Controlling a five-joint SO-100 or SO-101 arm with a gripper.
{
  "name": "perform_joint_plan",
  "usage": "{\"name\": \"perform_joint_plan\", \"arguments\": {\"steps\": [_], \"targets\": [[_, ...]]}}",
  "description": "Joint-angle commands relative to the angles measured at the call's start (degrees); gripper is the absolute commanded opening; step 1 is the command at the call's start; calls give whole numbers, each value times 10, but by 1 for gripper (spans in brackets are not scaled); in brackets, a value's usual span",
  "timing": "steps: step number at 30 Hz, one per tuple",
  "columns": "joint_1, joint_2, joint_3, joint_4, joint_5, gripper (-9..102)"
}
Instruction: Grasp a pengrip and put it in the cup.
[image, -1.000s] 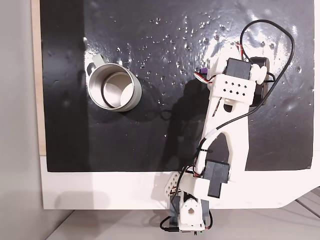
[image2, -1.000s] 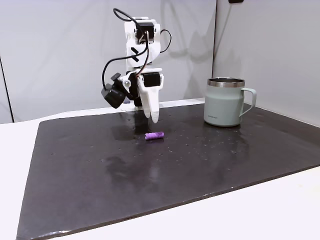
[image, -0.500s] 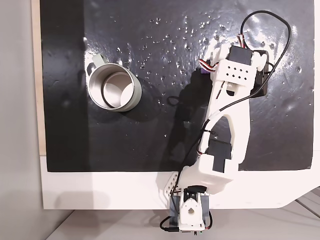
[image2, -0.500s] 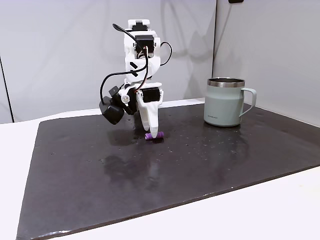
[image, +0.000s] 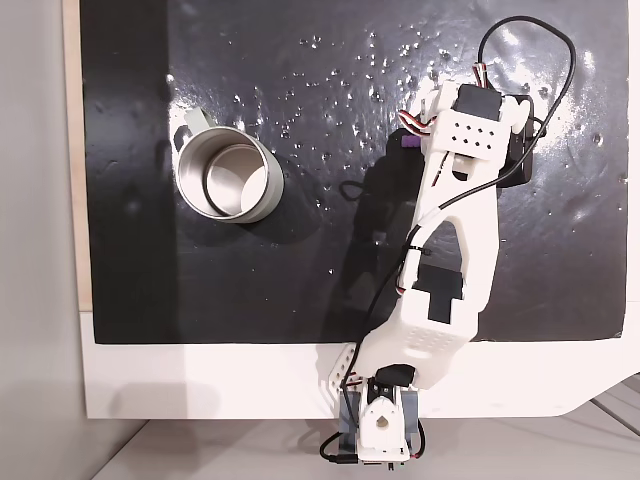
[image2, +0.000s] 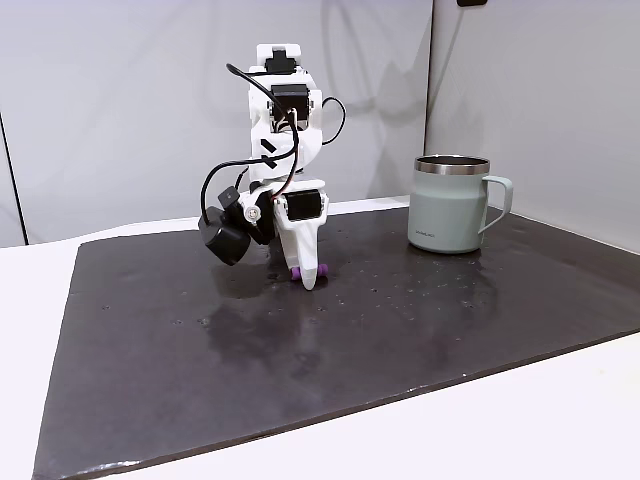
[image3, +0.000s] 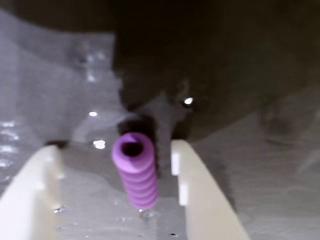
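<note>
A white robot arm reached across a black mat (image: 250, 290) laid on a white bench (image: 200, 380). Its end effector (image3: 117, 192) stood low over the mat with its two white fingers (image3: 197, 192) spread apart, gripping nothing yet. In the wrist view, the purple pengrip (image3: 136, 170) lay flat on the mat between those fingers, its open end facing toward the camera. It sat nearer the finger on the right of that view, with a wider gap to the other. The fingers seemed placed this way so that closing would pinch the ribbed tube across its width.

In the side fixed view, the end effector's tips (image2: 308, 280) reached down to the mat, and a bit of the pengrip (image2: 296, 273) showed just behind them. The cup (image2: 448, 203) stood upright on the mat well apart from the end effector, to the right in that view, its mouth open to receive the piece.

One second before, the end effector hung higher, above and behind the pengrip, which lay fully exposed. Since then the arm had come down around it. The cup had not moved.
</note>
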Motion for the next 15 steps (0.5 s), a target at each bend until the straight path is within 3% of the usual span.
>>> {"name": "perform_joint_plan", "arguments": {"steps": [1,9,15], "targets": [[-9,2,-25,-8,-11,15],[-8,28,-25,4,-15,1],[-12,88,-62,59,-14,0]]}}
